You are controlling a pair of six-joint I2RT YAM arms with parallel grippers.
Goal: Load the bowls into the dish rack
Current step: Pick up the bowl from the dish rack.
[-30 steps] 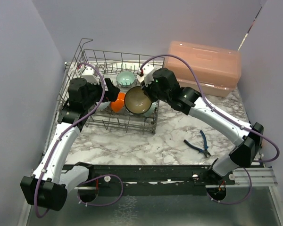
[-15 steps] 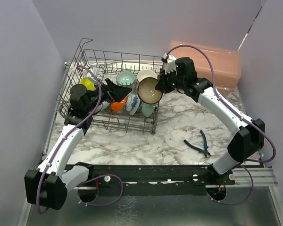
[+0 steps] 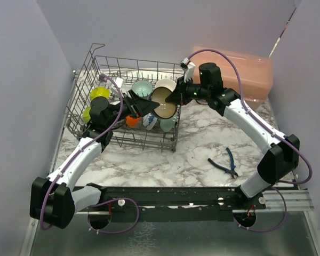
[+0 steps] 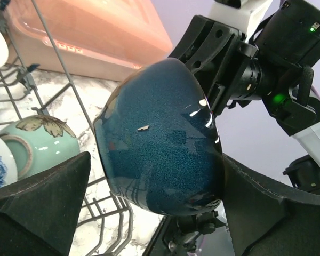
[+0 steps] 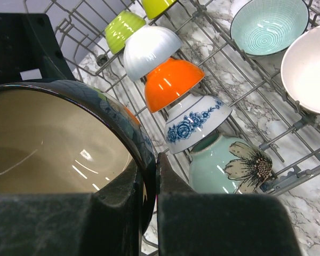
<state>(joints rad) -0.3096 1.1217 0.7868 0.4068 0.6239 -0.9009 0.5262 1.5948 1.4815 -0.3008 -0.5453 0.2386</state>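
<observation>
The dish rack (image 3: 83,85) stands at the back left of the marble table. My right gripper (image 3: 177,98) is shut on the rim of a dark blue bowl (image 3: 163,104) with a beige inside, held on edge above the rack's right end. In the right wrist view the gripper (image 5: 156,160) pinches that rim (image 5: 141,144). My left gripper (image 3: 141,105) is open, one finger on each side of the blue bowl (image 4: 160,138); the left finger (image 4: 42,197) stands apart from it. Lime (image 5: 125,25), white (image 5: 149,48), orange (image 5: 173,80), blue-patterned (image 5: 194,120) and flowered teal (image 5: 224,165) bowls stand in a row in the rack.
A ribbed teal bowl (image 5: 266,24) and a white bowl (image 5: 309,69) sit in the rack's far row. A pink lidded box (image 3: 234,72) stands beside the rack at the right. Blue-handled pliers (image 3: 224,162) lie on the table at the front right.
The right gripper lifted the blue bowl up and to the right, then brought it slightly back left. The left gripper swung right and now brackets the bowl.
</observation>
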